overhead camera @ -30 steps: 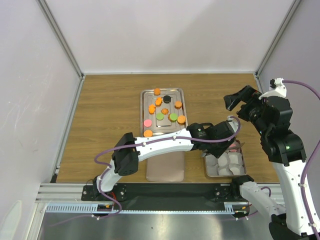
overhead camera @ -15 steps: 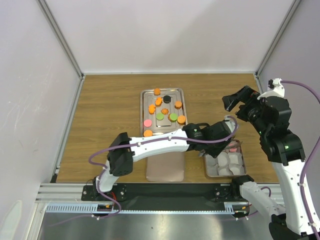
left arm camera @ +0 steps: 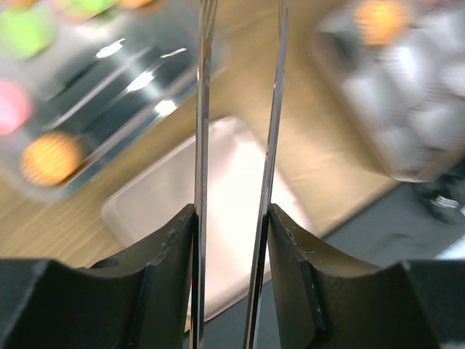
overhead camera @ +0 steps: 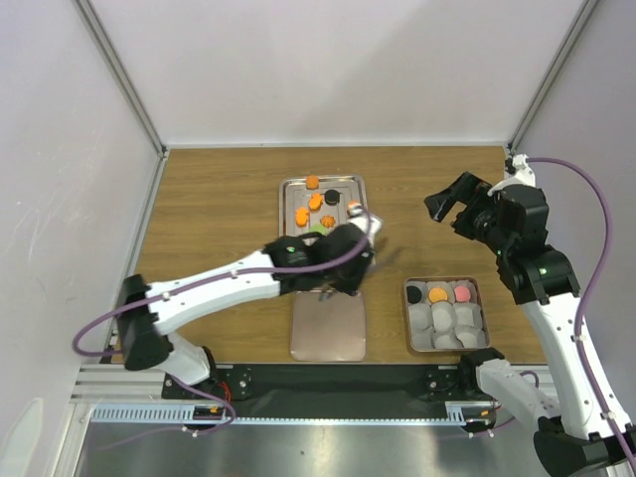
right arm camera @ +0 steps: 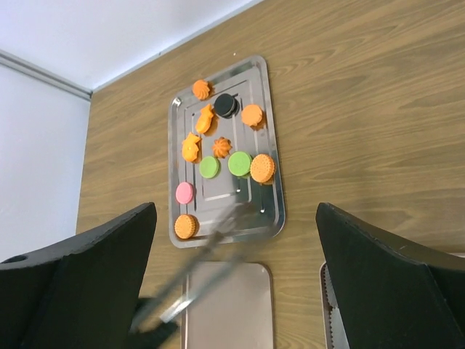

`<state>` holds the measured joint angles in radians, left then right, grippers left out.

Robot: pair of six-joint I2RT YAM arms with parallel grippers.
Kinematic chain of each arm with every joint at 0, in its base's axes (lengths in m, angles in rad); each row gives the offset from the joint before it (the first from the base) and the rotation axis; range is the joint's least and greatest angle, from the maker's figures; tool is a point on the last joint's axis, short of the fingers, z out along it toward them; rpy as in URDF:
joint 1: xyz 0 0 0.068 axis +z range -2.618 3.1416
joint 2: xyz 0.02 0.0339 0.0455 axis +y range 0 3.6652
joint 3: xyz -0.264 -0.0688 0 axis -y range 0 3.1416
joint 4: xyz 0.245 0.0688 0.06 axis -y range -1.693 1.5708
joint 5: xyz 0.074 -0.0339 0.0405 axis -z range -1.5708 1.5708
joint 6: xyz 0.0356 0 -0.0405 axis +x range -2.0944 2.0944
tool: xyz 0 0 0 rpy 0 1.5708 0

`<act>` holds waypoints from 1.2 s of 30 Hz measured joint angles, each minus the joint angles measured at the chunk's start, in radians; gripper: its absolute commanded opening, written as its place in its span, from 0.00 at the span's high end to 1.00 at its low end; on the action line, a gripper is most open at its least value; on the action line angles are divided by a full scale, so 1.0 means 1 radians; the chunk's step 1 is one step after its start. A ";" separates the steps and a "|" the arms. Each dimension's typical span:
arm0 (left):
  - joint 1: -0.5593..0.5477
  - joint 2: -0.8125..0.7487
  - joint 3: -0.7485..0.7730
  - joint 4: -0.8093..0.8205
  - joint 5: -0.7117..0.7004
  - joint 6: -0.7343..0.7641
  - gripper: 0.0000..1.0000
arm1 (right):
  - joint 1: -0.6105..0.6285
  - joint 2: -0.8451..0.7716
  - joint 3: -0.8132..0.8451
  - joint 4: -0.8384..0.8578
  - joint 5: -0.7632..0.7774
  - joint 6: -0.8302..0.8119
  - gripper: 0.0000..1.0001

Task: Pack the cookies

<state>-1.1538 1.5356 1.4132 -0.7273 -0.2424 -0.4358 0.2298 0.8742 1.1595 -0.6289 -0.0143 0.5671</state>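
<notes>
With a fresh pick seemingly ahead, the left hand, clamped on metal tongs, hangs over the tray's near edge, where most cookies lie; next the tongs must straddle one, while the right hand gapes wide.

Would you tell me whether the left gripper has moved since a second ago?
Yes: the left gripper swung left, from the small box to the near edge of the metal tray.

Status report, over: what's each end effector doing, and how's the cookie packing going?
Left end effector shut on tongs, at the tray. Right end effector open, empty. Three cookies in box, rest on tray. Nothing seen blocking.
</notes>
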 measured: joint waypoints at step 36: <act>0.381 -0.275 -0.418 -0.142 -0.021 -0.034 0.48 | 0.051 0.083 -0.123 0.133 -0.063 0.000 0.00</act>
<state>-0.7723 1.2606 0.9951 -0.8696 -0.2634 -0.4698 0.2806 0.9569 1.0367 -0.4957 -0.0769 0.5671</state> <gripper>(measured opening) 0.518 0.994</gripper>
